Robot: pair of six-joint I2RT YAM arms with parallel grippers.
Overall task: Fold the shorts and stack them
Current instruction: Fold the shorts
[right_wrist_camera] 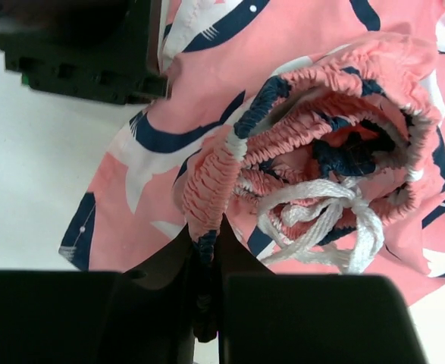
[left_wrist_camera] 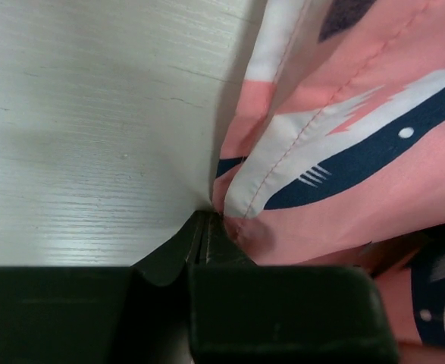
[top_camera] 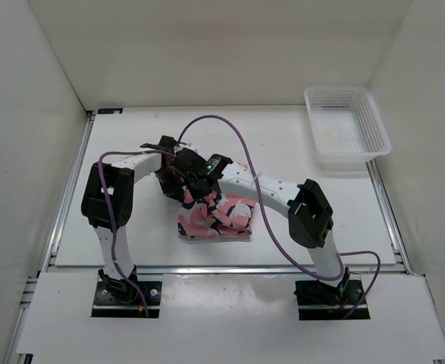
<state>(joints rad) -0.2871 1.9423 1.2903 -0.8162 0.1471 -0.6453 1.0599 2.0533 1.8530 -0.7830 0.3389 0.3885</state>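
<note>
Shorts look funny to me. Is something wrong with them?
Yes. The shorts sit in a crumpled heap, not flat. Their stretchy waistband is scrunched into a ring with the white drawstring tangled inside. The left fingers pinch a hem, and the right fingers pinch the waistband.

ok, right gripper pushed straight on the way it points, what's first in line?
The shorts: the right gripper is shut on their waistband, so more bunched fabric lies directly ahead. Depth beyond is unclear.

open table [top_camera: 283, 144] beyond shorts [top_camera: 214, 220], basket [top_camera: 347, 127] far-right corner
</note>
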